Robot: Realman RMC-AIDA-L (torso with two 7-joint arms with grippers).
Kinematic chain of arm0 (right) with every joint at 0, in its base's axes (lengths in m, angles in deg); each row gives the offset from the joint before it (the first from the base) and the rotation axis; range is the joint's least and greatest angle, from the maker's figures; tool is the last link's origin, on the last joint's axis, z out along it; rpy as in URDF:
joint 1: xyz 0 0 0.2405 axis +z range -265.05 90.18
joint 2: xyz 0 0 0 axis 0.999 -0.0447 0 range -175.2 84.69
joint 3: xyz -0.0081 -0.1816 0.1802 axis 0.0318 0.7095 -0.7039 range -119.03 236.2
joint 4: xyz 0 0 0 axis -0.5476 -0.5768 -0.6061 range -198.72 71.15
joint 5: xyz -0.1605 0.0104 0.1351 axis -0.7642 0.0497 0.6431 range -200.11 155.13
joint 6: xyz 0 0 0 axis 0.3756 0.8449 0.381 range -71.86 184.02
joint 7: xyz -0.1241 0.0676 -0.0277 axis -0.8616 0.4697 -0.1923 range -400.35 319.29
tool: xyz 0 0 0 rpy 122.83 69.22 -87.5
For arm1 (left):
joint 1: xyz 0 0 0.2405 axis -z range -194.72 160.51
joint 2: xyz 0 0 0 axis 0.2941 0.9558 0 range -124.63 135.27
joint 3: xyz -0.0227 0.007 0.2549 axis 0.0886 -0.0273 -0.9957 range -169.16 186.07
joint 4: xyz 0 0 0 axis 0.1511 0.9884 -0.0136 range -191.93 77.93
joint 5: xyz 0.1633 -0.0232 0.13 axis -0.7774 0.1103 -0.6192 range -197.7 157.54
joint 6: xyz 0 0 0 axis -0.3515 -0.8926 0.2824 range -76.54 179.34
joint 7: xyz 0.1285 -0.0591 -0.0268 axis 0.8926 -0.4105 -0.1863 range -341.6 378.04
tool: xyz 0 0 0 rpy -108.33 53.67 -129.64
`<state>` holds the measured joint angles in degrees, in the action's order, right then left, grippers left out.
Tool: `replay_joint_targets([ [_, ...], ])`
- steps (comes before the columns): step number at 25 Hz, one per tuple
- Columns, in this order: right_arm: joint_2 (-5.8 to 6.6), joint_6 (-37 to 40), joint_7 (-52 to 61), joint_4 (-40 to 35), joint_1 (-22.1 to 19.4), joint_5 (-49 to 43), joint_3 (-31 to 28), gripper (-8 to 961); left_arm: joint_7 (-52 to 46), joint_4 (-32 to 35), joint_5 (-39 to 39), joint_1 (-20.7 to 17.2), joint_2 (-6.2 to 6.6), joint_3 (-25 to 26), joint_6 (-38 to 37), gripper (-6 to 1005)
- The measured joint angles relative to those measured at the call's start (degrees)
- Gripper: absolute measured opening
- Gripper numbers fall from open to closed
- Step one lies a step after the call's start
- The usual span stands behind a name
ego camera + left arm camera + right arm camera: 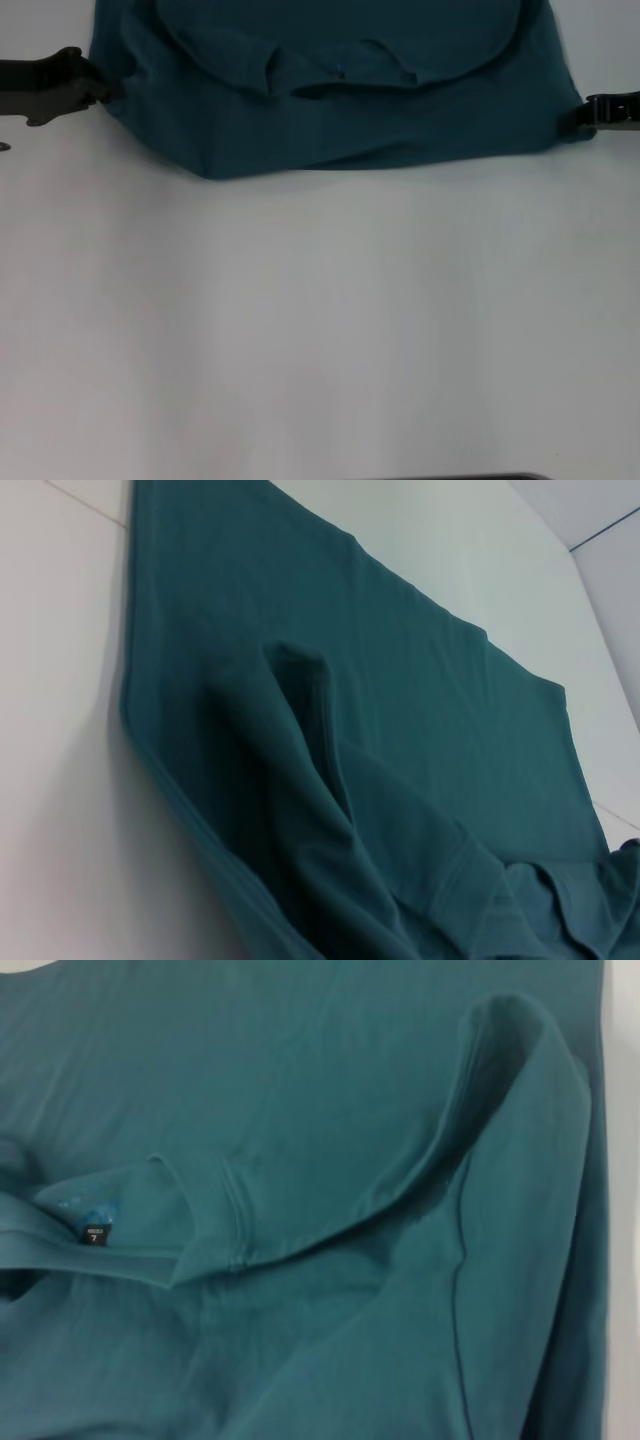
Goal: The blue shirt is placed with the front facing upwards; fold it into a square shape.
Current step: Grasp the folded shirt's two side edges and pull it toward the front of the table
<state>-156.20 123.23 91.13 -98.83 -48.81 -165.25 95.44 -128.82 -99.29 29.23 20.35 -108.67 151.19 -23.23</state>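
Note:
The blue shirt (350,125) lies folded at the far edge of the white table (320,320), with its collar and small black neck tag (338,72) on top. At the shirt's left edge my left gripper (112,90) is shut on the cloth. My right gripper (584,112) is closing on the shirt's right corner. The left wrist view shows the shirt (420,690) with a raised ridge of cloth (300,670). In the right wrist view the shirt (300,1090) shows a similar lifted fold (515,1030), along with the collar and the neck tag (95,1234). No fingers show in either wrist view.
Bare white table stretches from the shirt's near edge to the front. A table seam (85,502) and a further white surface (600,560) show beyond the shirt in the left wrist view. A thin dark strip (450,477) lies at the front edge.

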Motion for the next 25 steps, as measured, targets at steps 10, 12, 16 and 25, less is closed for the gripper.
replay_joint_targets([
  [10,2.12,16.37,3.95,-9.51,-1.63,-3.32,0.09,46,0.14,-0.02,-1.79,-0.99,3.48,-1.59,-8.16,21],
  [12,2.25,19.85,4.23,-10.23,-1.21,-5.99,0.15,44,0.30,-0.34,-2.61,-1.40,3.89,-2.32,-10.99,21],
  [16,1.84,23.65,4.42,-10.58,-0.51,-10.74,0.20,44,0.64,-2.97,-3.54,-3.13,3.81,-2.72,-17.38,22],
  [25,1.37,33.26,3.78,-13.83,-1.74,-13.61,0.98,45,0.14,-11.35,-6.34,-8.86,1.68,-2.51,-29.98,23],
])
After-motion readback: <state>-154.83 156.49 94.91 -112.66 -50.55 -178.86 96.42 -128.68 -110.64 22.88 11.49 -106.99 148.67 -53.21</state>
